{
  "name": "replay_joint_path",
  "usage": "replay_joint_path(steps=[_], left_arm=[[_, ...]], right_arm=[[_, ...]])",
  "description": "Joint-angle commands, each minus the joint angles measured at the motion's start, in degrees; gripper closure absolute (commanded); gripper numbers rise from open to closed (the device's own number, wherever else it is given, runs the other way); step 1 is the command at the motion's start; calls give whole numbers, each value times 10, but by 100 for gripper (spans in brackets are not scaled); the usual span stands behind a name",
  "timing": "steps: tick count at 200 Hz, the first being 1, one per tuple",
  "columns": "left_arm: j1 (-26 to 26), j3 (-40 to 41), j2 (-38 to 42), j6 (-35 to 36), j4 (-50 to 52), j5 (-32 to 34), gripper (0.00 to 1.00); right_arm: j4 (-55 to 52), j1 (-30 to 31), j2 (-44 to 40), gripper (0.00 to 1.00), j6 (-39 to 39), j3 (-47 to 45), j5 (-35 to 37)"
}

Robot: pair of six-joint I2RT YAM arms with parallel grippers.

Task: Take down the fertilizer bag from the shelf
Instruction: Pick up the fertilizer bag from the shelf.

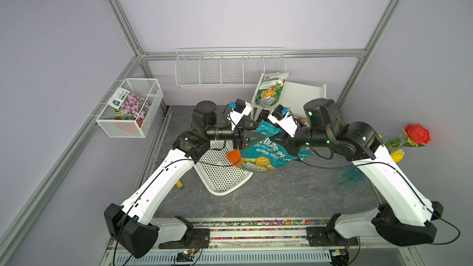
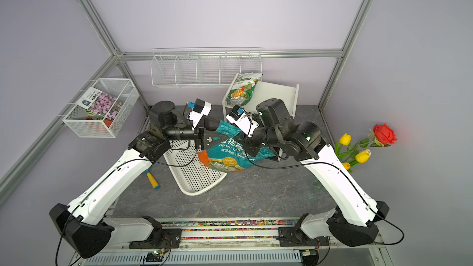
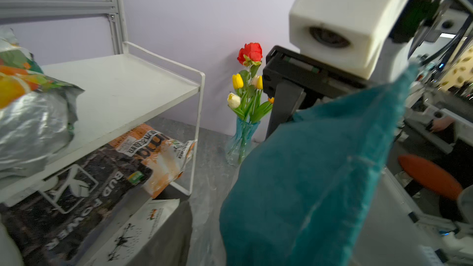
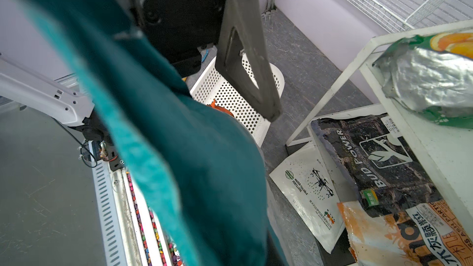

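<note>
The fertilizer bag is teal with an orange picture. It hangs between my two arms in front of the shelf, high over the table. My right gripper is shut on the bag's top edge; its finger shows in the left wrist view. My left gripper stands open at the bag's other top corner. One of its fingers is clear of the teal cloth; the other is hidden behind it. The bag covers each wrist camera's own jaws.
A green and silver bag lies on the shelf's top board. Black and orange bags lie below, a white bag on the floor. A white perforated basket lies under the left arm. Flowers stand at right, wire rack behind.
</note>
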State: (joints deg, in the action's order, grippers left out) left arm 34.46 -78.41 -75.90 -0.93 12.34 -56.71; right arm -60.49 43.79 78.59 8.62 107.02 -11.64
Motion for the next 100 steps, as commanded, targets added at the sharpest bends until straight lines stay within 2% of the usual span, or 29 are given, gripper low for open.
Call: replay_joint_path(steps=[1,8,16,60,94,100], left_arm=[[11,-24,-9,-9,-1,-23,57],[13,-24,-11,-5,3,-33,70],[13,-23,-11,-6,9,-36,100],[13,-15,4,-5,25,-6,100],[13,19,40,-23,-41,112,100],[13,31,50,-30,-64,135,100]], right_arm=[[123,0,-29,100,13,5,-18],[124,0,-29,100,14,3,-16],[124,0,-30,100,16,0,-12],[124,0,-24,100,24,-12,2],[139,0,-21,100,20,-39,45],[144,1,-21,95,19,-46,52]])
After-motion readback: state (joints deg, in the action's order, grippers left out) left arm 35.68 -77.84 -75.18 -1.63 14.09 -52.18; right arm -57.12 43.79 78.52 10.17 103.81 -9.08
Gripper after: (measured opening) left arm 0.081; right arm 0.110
